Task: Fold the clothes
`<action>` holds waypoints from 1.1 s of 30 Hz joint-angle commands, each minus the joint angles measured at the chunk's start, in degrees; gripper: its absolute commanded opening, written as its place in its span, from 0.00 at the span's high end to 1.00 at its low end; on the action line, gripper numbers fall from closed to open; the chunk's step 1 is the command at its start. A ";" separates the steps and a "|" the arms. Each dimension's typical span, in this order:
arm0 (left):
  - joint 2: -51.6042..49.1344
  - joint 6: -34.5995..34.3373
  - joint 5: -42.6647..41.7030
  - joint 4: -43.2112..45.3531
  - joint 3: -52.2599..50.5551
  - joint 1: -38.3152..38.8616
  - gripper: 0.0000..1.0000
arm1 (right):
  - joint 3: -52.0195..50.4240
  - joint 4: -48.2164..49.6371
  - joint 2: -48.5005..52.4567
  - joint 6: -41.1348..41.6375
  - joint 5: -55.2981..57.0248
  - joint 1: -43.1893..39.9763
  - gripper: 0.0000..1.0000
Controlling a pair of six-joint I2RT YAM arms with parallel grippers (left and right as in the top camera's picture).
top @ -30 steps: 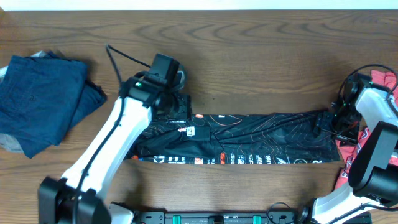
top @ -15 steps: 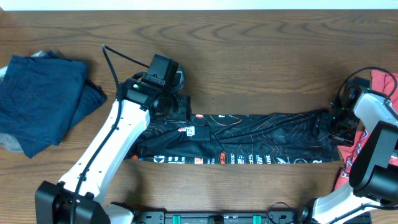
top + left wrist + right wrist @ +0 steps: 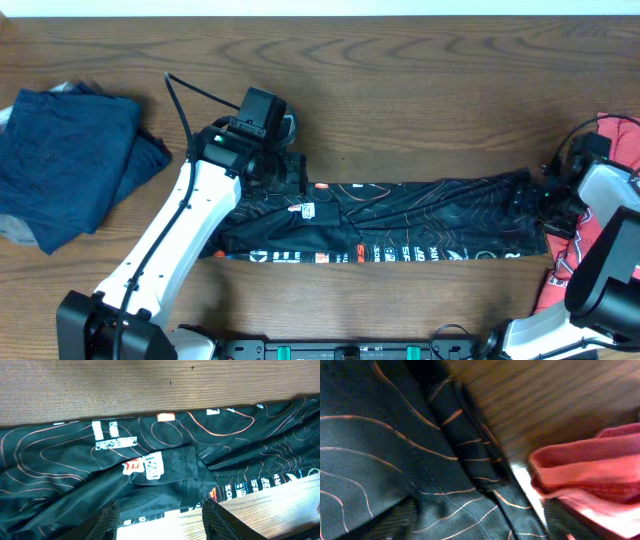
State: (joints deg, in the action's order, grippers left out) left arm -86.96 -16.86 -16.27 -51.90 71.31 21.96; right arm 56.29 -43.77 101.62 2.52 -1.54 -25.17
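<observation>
Locate the black shirt (image 3: 420, 225) near the front edge of the surface (image 3: 400, 80), drawn out into a long narrow band from left of centre to the right edge.

Note the left end effector (image 3: 161, 519) over the band's left end, fingers apart, with no fabric clamped between. Note the right end effector (image 3: 535, 200) at the band's right end, low against the fabric; cannot tell whether clamped on it.

Expect a lopsided, twisted fold if lifting with only one end gripped. Guard against pinching the red shirt (image 3: 622, 135), just beside the band's right end, together with the black fabric. Avoid stretching further: risk of dragging the band off the right edge. Keep clear of the navy garment (image 3: 60, 160) at the left edge.
</observation>
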 commanded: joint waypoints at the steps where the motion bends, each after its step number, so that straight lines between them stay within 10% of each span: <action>1: 0.00 0.50 0.55 -0.11 0.81 -0.20 0.45 | -2.08 2.25 2.58 -2.10 -5.25 -1.73 0.33; 22: 0.00 0.50 0.98 -0.35 0.81 -0.20 0.45 | -2.43 3.72 2.58 -7.37 -12.74 -1.44 0.29; 33: 0.00 0.52 0.98 -0.52 0.81 -0.20 0.45 | -2.23 -0.46 2.58 3.21 10.97 -2.62 0.20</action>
State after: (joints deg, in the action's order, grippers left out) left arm -86.96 -16.86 -16.12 -52.21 71.31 21.96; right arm 56.10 -44.31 101.49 2.57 1.10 -26.92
